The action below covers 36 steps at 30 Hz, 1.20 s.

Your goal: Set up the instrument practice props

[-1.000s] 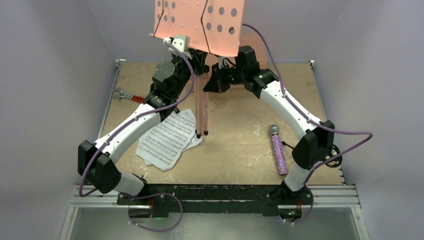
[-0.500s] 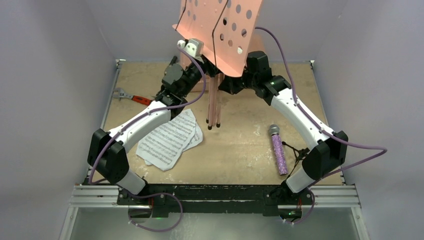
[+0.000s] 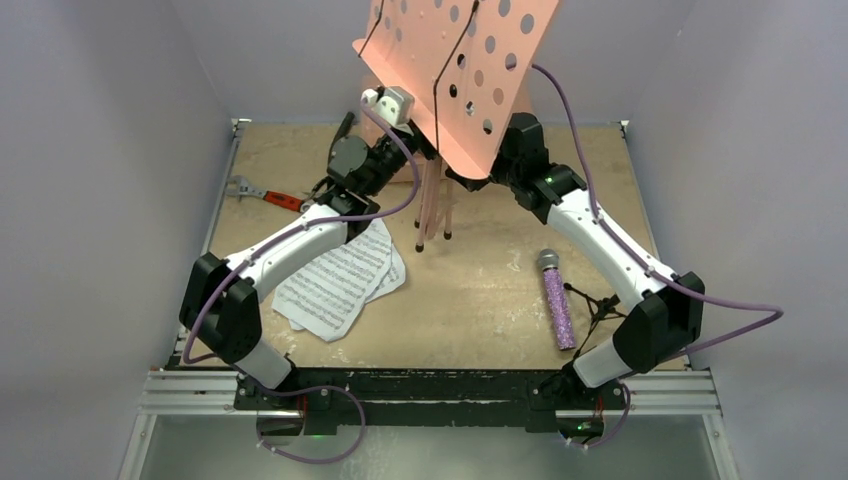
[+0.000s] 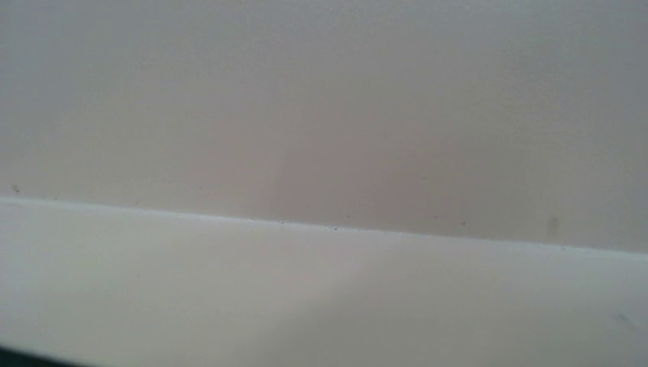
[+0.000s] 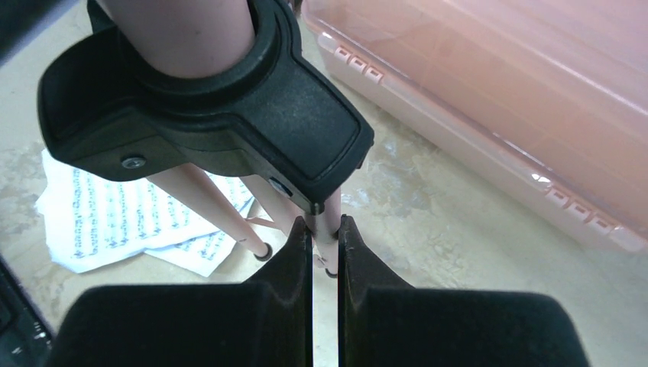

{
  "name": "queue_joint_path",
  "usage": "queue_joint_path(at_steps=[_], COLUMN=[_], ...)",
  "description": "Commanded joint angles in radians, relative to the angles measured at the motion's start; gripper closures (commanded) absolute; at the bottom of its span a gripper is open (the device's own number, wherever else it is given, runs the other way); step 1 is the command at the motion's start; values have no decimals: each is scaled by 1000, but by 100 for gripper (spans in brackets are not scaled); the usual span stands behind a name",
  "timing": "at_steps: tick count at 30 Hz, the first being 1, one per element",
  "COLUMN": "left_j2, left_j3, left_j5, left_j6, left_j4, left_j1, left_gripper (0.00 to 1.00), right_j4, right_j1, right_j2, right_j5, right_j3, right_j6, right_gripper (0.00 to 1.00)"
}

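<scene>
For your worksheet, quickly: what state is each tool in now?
Left tool: cannot be told, view blurred.
Right tool: closed on a leg of the music stand.

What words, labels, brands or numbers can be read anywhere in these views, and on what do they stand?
Nothing can be read.
The sheet music carries printed staves and notes; any title or words on it are too small and blurred to read.
No lettering shows on the music stand, the microphone or the plastic box.
</scene>
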<state>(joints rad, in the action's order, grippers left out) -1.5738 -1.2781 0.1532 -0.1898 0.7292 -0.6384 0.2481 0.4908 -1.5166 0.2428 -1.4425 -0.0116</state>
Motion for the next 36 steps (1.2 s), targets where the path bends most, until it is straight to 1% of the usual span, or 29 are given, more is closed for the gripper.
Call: queue_joint_path(at_steps=[1,8,16,26,36], left_j2=[107,74,47,10,19], left_j3=[-101,-156,-239,-308,-328], left_j5=[28,-25,-14,-9,-12], left_j6=[-38,-98,-100,-114,-106], left_j4=[549,641,639,669,644], left_j1=[-27,-27,-27,-27,-27], left_gripper=[100,100,100,100,100], right_j4=[16,18,16,2,-13], right_j1=[-42,-44,-46,-46,-46], right_j2=[-11,-6,3,21,42], right_j5=[-195,-220,-240,-282,-296], right_j3=[42,76,114,154,203], right_j6=[-45,-70,-97,-125,-161], right_gripper=[100,100,100,100,100])
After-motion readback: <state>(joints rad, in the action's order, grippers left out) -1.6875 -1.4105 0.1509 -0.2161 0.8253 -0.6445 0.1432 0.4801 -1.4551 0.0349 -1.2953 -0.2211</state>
